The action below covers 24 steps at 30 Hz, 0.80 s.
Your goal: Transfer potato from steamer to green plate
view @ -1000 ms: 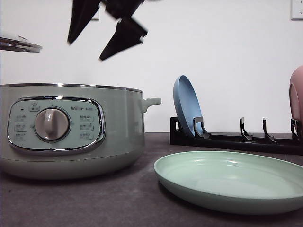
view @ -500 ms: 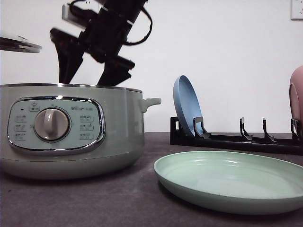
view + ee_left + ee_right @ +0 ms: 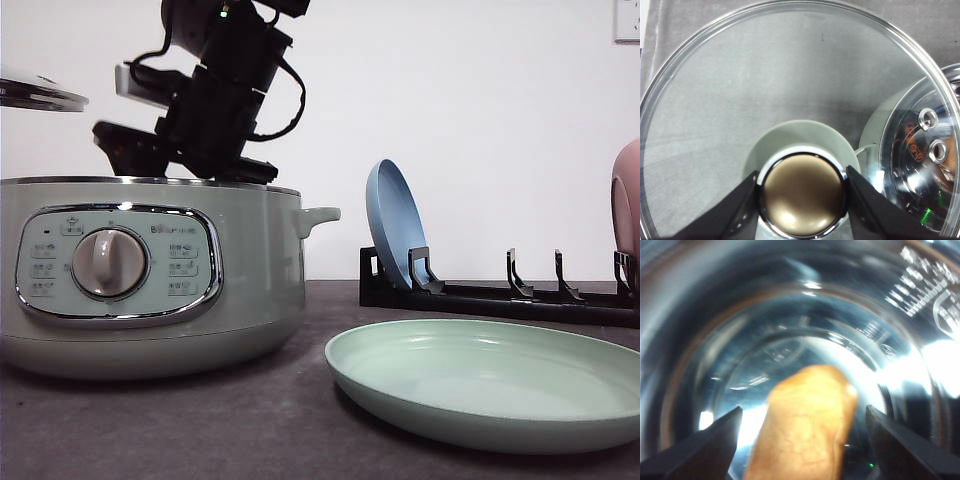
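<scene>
The pale green steamer [image 3: 150,275] stands at the left of the table with its top uncovered. My right arm [image 3: 210,100] reaches down into it, its fingers hidden below the chrome rim. Inside the shiny pot, the orange-brown potato [image 3: 807,432] lies between the fingers of my right gripper [image 3: 802,409], which is open with a gap on both sides of the potato. My left gripper [image 3: 801,172] is shut on the knob [image 3: 802,197] of the glass lid [image 3: 765,90], held up and off to the left [image 3: 40,95]. The green plate [image 3: 490,385] lies flat at the front right.
Behind the green plate stands a black dish rack [image 3: 500,295]. A blue plate [image 3: 395,235] stands upright in it, and a pink plate [image 3: 628,210] is at the right edge. Through the lid, the steamer's rim [image 3: 920,150] is seen.
My right arm has come down from high above the steamer, and its fingers have gone below the rim. The lid has stayed in place.
</scene>
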Tool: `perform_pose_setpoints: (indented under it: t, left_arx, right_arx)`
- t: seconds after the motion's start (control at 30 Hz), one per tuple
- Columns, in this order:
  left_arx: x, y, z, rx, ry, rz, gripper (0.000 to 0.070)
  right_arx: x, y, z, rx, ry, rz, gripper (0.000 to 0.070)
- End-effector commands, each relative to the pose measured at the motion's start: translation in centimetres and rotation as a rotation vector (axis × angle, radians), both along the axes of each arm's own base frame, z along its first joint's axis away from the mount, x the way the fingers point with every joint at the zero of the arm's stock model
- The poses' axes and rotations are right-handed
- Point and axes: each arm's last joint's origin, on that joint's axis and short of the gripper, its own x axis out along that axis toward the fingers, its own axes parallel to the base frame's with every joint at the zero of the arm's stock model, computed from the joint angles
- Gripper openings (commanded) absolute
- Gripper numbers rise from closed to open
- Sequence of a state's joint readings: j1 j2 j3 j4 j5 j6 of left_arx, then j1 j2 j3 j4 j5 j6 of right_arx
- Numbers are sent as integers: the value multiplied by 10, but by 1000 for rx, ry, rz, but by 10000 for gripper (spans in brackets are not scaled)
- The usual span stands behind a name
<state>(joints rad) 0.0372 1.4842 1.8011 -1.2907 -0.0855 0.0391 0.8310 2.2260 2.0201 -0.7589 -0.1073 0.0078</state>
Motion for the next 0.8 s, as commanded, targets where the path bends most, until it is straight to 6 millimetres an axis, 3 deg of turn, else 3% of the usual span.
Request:
perform_pose_setpoints:
  t: [0.0, 0.3, 0.6, 0.77]
  left_arx:
    - [-2, 0, 15, 3, -78, 1, 3]
    - [-2, 0, 15, -2, -78, -3, 3]
    - [-2, 0, 15, -2, -78, -4, 3]
    - [-2, 0, 15, -2, -78, -4, 3]
  right_arx:
    - [0, 9, -6, 0, 3, 2, 492]
    - [0, 8, -10, -16, 17, 0, 485]
    - [-1, 6, -12, -42, 42, 0, 239]
    - [-2, 5, -8, -36, 36, 0, 205]
